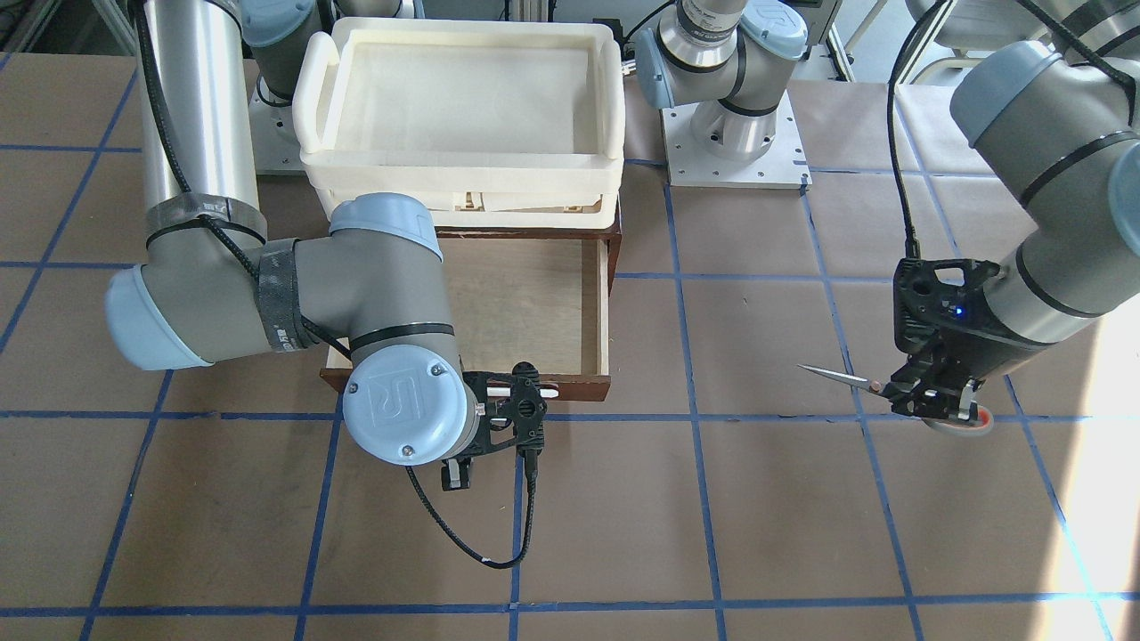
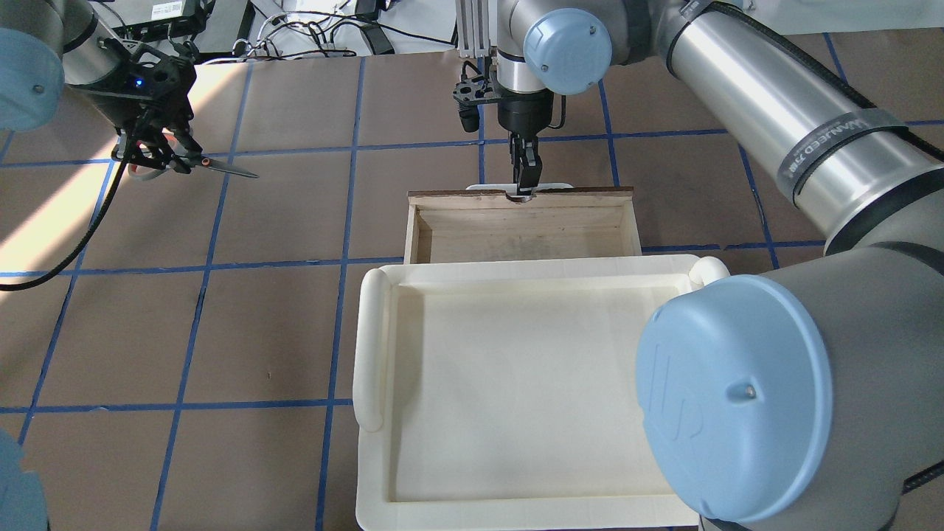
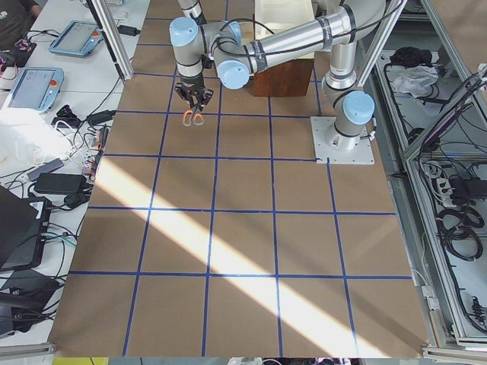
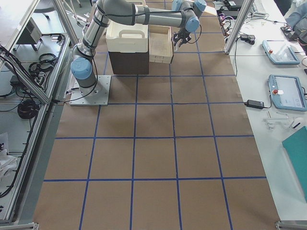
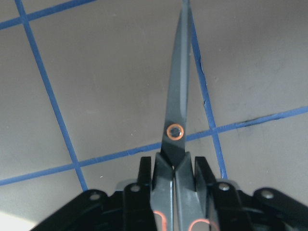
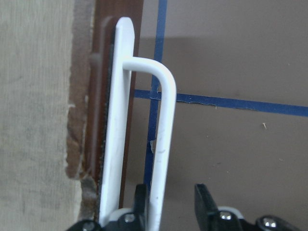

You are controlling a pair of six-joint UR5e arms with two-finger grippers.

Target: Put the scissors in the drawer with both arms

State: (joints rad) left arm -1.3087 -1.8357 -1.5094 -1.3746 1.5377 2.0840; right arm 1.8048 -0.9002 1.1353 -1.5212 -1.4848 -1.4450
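The left gripper is clamped on the scissors; the right gripper points down, jaws parted.

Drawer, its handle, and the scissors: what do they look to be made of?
Drawer: wood, it seems; pale, matt, plywood-like floor with visible grain, dark reddish-brown stained front.
Handle: smooth white bar, either painted metal or plastic; the look leaves it open.
Scissors: blades are smooth grey metal with a slight sheen; the grips look like grey plastic with orange lining.

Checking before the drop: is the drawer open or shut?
Open: the drawer is pulled out, its pale interior exposed, right gripper at its white handle.
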